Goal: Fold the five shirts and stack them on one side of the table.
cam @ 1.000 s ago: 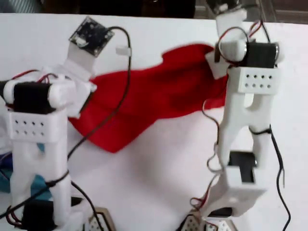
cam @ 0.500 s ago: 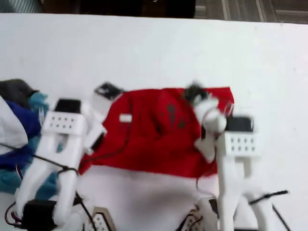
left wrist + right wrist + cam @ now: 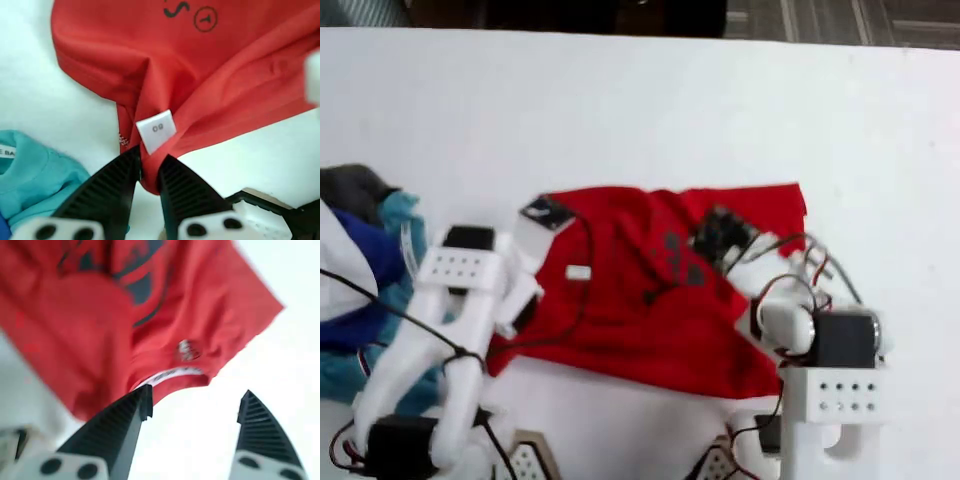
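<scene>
Left fingers (image 3: 127,172) were clamped on a bunched edge of the red shirt (image 3: 650,300), just beside a small white label (image 3: 156,131) sewn into the seam, and the cloth ran away from them in tight pleats. Right fingers (image 3: 125,420) stood wide apart with nothing between them; one tip hung near a hem of the shirt and bare tabletop (image 3: 720,110) showed through the gap.

The red shirt lay on the near half of the tabletop between the two arms, spread mostly flat with its dark print (image 3: 678,255) facing up and several creases across it. At the left edge of the tabletop sat a loose heap of other garments, among them a teal shirt (image 3: 30,170) with a strip of tabletop between it and the red one.

Judging by how it draped and puckered, the shirt was light, thin and wholly limp: it would sag from any single hold, fold over itself and keep no shape of its own. It looked in no danger of damage, but the smooth tabletop would probably let it slide as readily as lift. A hold at a hem, seam or corner seemed best, where the doubled cloth gave the ribbed fingers something thick to bite. The left hold by the label looked sound on that count. The right side likely needed a matching pinch on the opposite edge, taken low enough to catch every layer, so the fabric could be drawn taut between two points and not bunch
</scene>
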Robot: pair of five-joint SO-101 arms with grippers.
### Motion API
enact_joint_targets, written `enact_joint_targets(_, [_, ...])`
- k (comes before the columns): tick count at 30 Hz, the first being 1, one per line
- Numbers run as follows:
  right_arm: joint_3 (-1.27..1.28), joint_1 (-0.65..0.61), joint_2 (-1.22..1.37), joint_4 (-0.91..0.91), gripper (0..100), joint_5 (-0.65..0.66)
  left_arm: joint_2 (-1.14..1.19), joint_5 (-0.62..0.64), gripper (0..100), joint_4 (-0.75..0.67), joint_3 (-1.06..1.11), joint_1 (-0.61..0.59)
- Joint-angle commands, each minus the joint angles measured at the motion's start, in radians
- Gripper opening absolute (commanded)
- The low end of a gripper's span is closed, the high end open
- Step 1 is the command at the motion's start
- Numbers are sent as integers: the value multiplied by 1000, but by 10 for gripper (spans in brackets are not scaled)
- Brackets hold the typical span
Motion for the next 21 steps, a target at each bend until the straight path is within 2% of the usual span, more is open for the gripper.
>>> enact_joint_targets(1, [-31,5,99,-185,279,-170,-29,-8,25,-9,-1,5])
enact_joint_targets(7, [-60,7,595,-358,279,-244,-29,-8,25,-8,1,2])
enact_joint_targets(15, [-347,7,1109,-223,286,-282,-29,-8,25,-8,1,2])
enact_joint_targets(21, [-474,5,1323,-193,383,-285,-29,-8,25,-8,-5,2])
